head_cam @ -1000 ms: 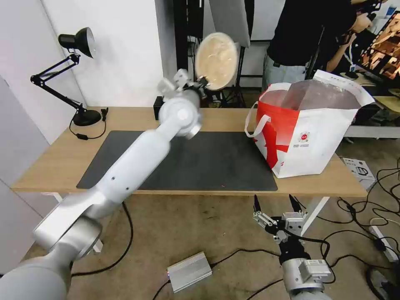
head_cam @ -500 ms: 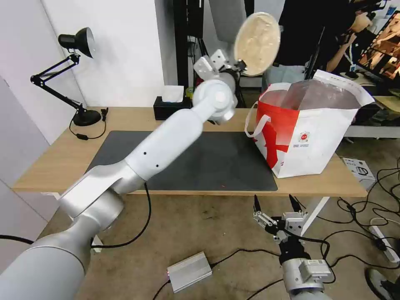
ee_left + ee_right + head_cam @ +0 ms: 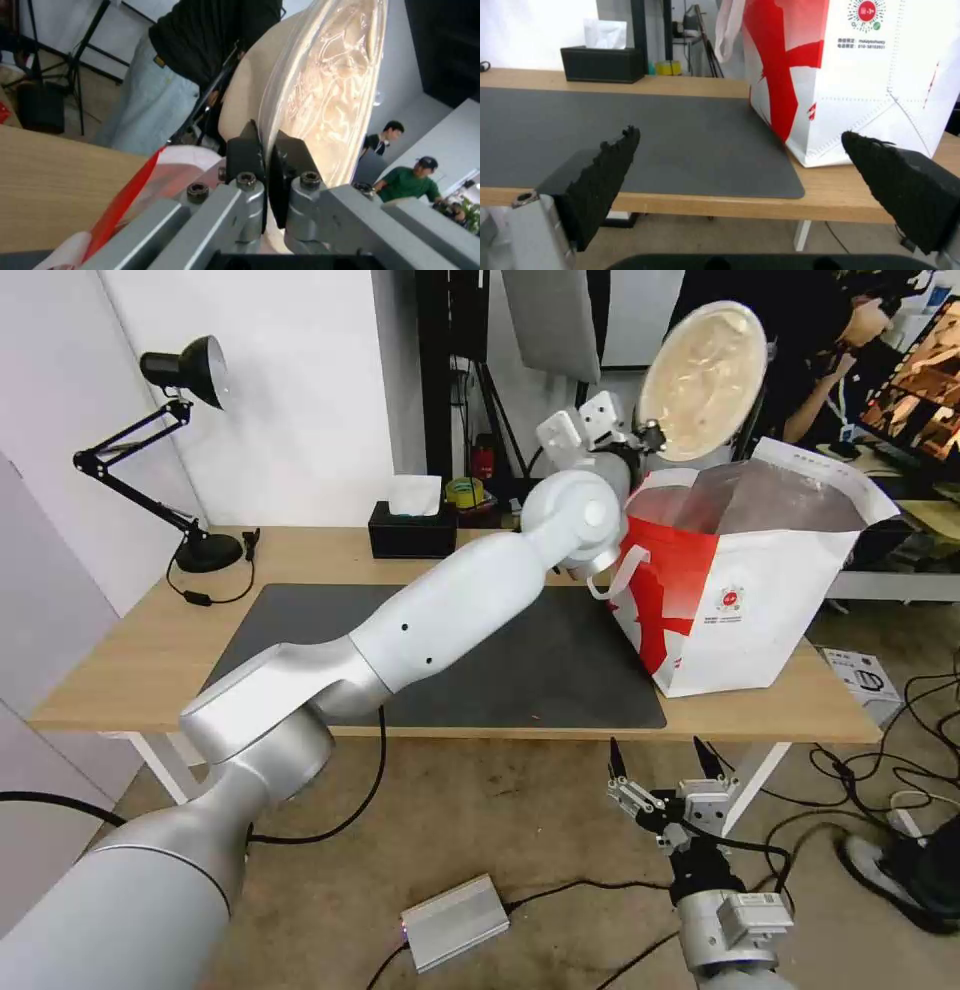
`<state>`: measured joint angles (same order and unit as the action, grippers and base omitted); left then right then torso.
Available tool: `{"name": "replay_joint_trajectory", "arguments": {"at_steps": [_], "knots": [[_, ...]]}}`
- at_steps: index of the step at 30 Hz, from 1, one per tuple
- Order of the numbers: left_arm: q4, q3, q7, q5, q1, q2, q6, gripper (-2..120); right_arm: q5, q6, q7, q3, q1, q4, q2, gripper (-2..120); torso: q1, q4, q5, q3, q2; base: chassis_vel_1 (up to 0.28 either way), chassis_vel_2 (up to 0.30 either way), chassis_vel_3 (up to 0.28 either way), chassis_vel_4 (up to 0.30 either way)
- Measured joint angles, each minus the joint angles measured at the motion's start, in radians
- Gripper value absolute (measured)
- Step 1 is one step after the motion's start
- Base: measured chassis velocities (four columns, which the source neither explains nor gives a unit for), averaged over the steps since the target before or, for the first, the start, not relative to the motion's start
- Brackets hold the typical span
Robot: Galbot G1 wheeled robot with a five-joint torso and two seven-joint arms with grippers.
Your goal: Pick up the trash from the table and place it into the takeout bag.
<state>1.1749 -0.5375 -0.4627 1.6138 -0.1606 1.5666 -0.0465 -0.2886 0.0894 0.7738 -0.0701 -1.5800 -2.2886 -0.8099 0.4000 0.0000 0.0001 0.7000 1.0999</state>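
Note:
A beige round lidded bowl (image 3: 702,378) hangs tilted on edge in the air, just above the open mouth of the red-and-white takeout bag (image 3: 745,600). My left gripper (image 3: 648,432) is shut on the bowl's rim; the left wrist view shows its fingers (image 3: 245,153) pinching the rim of the bowl (image 3: 325,86). The bag stands on the right end of the light wood table (image 3: 130,655) beside the dark grey mat (image 3: 500,665). My right gripper (image 3: 662,762) is held open in front of the table's front edge, and the right wrist view shows the bag (image 3: 860,75) ahead of it.
A black tissue box (image 3: 410,530) sits at the table's back edge and a black desk lamp (image 3: 170,440) at its back left. A silver box (image 3: 455,920) and cables lie on the floor. A person stands behind the bag.
My left arm has swung the beige bowl to the right, from above the table's middle to above the bag's opening. The right arm has not moved.

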Motion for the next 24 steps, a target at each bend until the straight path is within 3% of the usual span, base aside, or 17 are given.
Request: {"name": "replay_joint_trajectory", "arguments": {"at_steps": [14, 18, 24], "knots": [[-0.069, -0.091, 0.07, -0.138, 0.008, 0.008, 0.002, 1, 0.0, 0.0, 0.0, 0.0, 0.0, 0.0, 0.0, 100, 0.0, 0.0, -0.0001, 0.0, 0.0, 0.0, 0.0, 0.0, 0.0], [-0.1, -0.143, 0.096, -0.27, 0.006, -0.005, 0.008, 1, 0.0, 0.0, 0.0, 0.0, 0.0, 0.0, 0.0, 100, 0.0, 0.0, -0.0001, 0.0, 0.0, 0.0, 0.0, 0.0, 0.0], [-0.116, -0.154, 0.103, -0.323, 0.004, -0.008, 0.017, 1, 0.0, 0.0, 0.0, 0.0, 0.0, 0.0, 0.0, 100, 0.0, 0.0, -0.0001, 0.0, 0.0, 0.0, 0.0, 0.0, 0.0]]}}
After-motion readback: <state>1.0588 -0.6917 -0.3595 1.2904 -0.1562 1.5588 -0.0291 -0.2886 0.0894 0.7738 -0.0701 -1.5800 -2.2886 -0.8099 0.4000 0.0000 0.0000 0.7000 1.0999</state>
